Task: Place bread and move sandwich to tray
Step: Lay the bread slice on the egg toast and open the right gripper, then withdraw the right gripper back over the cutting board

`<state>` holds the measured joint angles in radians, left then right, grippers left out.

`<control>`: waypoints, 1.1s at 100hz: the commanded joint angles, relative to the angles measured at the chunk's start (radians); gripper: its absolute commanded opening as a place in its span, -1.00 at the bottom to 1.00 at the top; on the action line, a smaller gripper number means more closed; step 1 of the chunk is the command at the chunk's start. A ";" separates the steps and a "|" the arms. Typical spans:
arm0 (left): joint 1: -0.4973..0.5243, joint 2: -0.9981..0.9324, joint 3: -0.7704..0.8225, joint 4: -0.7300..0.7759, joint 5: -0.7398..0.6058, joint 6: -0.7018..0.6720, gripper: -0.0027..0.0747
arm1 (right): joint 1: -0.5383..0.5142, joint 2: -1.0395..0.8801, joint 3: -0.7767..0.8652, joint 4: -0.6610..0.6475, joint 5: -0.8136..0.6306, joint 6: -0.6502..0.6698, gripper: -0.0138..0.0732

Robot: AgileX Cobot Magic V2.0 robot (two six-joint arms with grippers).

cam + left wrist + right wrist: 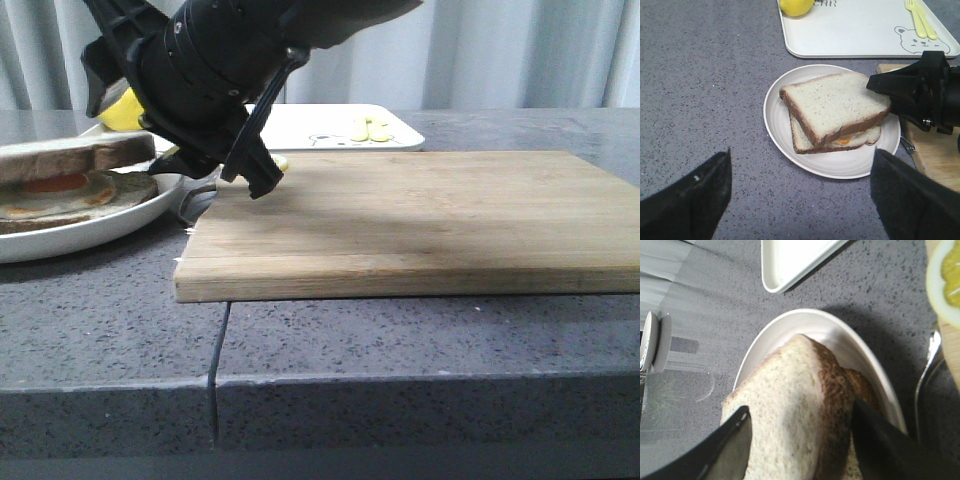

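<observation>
- The sandwich [835, 112] sits on a round white plate [777, 122] on the gray table [700, 75]. The plate is just beside the wooden cutting board [420, 220] and near the white tray [855, 30].
- The top bread [832, 102] is already on. It lies a bit crooked over the bottom slice, and some orange egg [842, 141] peeks out at one side.
- The right gripper [800, 440] is down at the sandwich. Its two fingers [727, 450] are apart, one on each side of the top slice. I cannot tell for sure if they touch the bread, but they do not look like they squeeze it.
- The left gripper [800, 195] hangs above the table near the plate. Its fingers are wide apart and hold nothing.
- I think the sandwich is light and very soft. The bread squashes if you pinch hard. The crust is a little firmer than the middle.
- The slices are not stuck together. The egg inside is probably slippery, so the top could slide off if only one slice gets lifted.
- A good place to hold, I think, is across both slices at once, on two crust edges facing each other, with a gentle pinch.
- The tray is flat with a low rim, with a lemon [796, 6] in one corner and a small yellow fork [920, 20] near the bear drawing.
- The board's metal handle lies between the plate and the board.
</observation>
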<state>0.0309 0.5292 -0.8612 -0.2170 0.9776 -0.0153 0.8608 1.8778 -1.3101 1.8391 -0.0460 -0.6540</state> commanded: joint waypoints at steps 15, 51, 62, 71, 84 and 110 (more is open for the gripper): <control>-0.001 0.014 -0.031 -0.020 -0.067 -0.001 0.45 | -0.006 -0.071 -0.026 0.041 -0.026 -0.016 0.41; -0.001 0.014 -0.031 -0.020 -0.067 -0.001 0.45 | -0.071 -0.258 -0.026 -0.228 0.004 -0.020 0.40; -0.001 0.014 -0.031 -0.020 -0.067 -0.001 0.45 | -0.112 -0.347 -0.012 -0.482 0.020 -0.020 0.40; -0.001 0.014 -0.031 -0.020 -0.067 -0.001 0.45 | -0.161 -0.432 0.021 -0.617 0.038 -0.020 0.40; -0.001 0.014 -0.031 -0.020 -0.067 -0.001 0.45 | -0.259 -0.559 0.100 -0.762 0.053 -0.020 0.40; -0.001 0.014 -0.031 -0.020 -0.067 -0.001 0.45 | -0.527 -0.831 0.327 -0.996 0.054 -0.014 0.40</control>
<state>0.0309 0.5292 -0.8612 -0.2170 0.9776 -0.0153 0.4163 1.1571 -1.0216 0.9357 0.0348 -0.6611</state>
